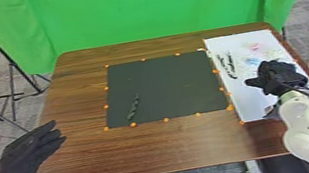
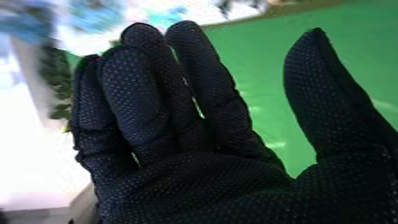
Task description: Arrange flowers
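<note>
While your right hand point(image 1: 277, 75) is wide open and empty above the white board point(image 1: 250, 101), flowers point(image 1: 255, 47) lie just beyond it, presumably for easy picking.

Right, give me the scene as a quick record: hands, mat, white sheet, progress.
Left hand: open, at the table's left edge
Right hand: open, over the white sheet
Black mat: one dark leafy sprig, left of centre
On the white sheet: pink flower, blue flowers, dark sprigs
Progress: sprig laid on mat, no flowers there yet
</note>
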